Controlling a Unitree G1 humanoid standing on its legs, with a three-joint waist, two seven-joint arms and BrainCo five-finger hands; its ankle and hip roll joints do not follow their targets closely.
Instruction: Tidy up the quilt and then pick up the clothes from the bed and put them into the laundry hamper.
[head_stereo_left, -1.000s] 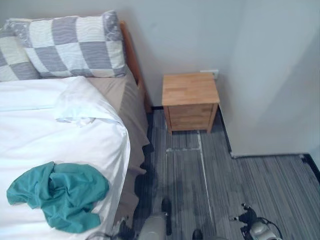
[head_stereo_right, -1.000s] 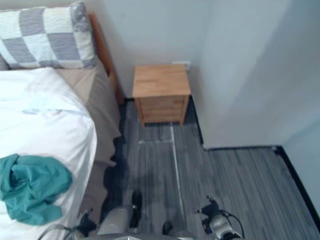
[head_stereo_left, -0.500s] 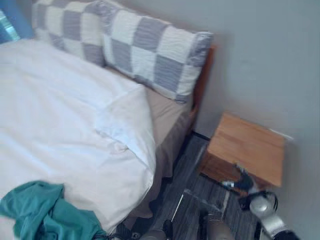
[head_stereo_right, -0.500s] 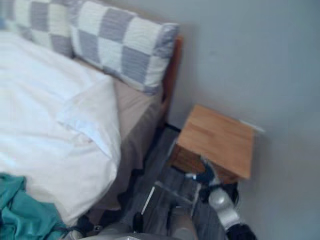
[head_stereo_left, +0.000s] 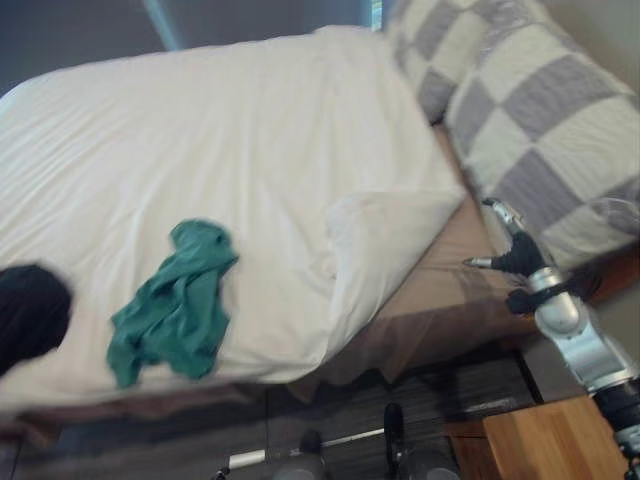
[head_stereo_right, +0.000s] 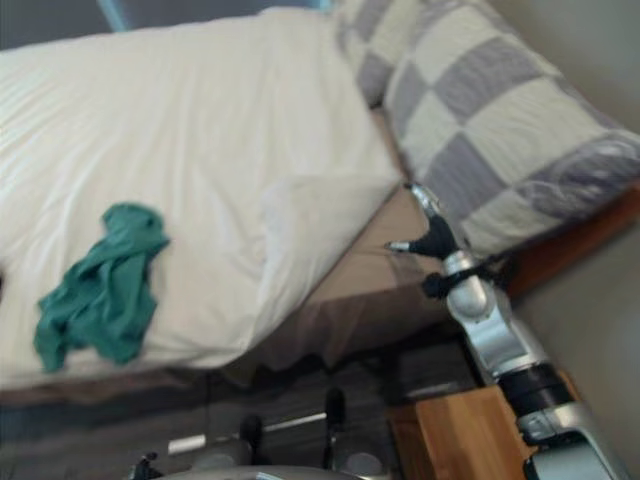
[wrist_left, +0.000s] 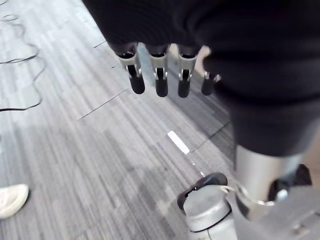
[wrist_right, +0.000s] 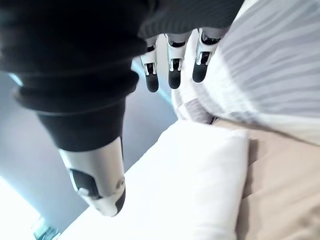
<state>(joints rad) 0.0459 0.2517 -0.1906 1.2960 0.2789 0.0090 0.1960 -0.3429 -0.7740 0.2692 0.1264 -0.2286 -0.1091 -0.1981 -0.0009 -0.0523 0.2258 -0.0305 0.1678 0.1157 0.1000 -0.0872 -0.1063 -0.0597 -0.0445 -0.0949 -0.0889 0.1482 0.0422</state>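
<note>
- Camera has swung since 0.5 s ago: whole bed now in the eye views, nightstand (head_stereo_left: 545, 440) down at the lower right corner; right robot hand (head_stereo_left: 512, 252), then low by the nightstand, is now up over the bare tan sheet (head_stereo_left: 450, 290) just below the pillows.
- White quilt (head_stereo_left: 200, 150) covers most of the bed, mostly smooth w/ soft creases; its corner nearest the pillows is folded back on itself (head_stereo_left: 385, 225), leaving the tan sheet bare beside it.
- Teal garment (head_stereo_left: 178, 305) lies crumpled in a long loose heap on the quilt, near the bed's near edge, well apart from the folded corner.
- Dark item (head_stereo_left: 28, 318) at the left edge of the left eye view, on the quilt; too blurred to tell what.
- Two grey-and-white checked pillows (head_stereo_right: 500, 130) at the head of the bed.
- Right robot hand: fingers (wrist_right: 170, 65) straight, spread, holding nothing; not touching the quilt.
- Right wrist view adds a close look at the folded quilt corner (wrist_right: 200, 170) against the tan sheet, pillow beside it.
- Left robot hand (wrist_left: 160, 75) in its wrist view: fingers straight, relaxed, empty, over grey striped floor (wrist_left: 100, 150); a person's white shoe (wrist_left: 11, 199) at the edge.
</note>
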